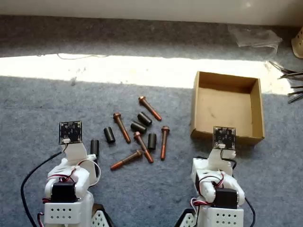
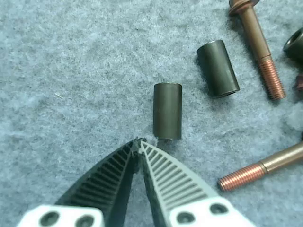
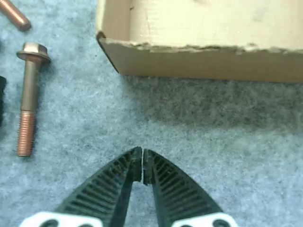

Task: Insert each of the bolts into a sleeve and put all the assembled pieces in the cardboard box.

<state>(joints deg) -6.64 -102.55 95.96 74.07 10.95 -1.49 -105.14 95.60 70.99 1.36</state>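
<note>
Several copper bolts point(image 1: 143, 146) and several black sleeves point(image 1: 138, 127) lie loose on the grey carpet between the two arms. The cardboard box point(image 1: 194, 109) stands open and empty at the right. My left gripper point(image 2: 139, 142) is shut, with nothing in it, its tips just short of the end of one sleeve point(image 2: 167, 111). A second sleeve point(image 2: 218, 68) and two bolts point(image 2: 258, 42) lie beyond it. My right gripper point(image 3: 142, 151) is shut and empty over bare carpet, a short way in front of the box's near wall point(image 3: 203, 61). One bolt point(image 3: 28, 104) lies off to its side.
A bright strip of sunlight crosses the carpet behind the parts. A clear plastic bag point(image 1: 251, 35) lies at the back right, and dark tools point(image 1: 291, 73) poke in from the right edge. Bare carpet stretches left of the parts.
</note>
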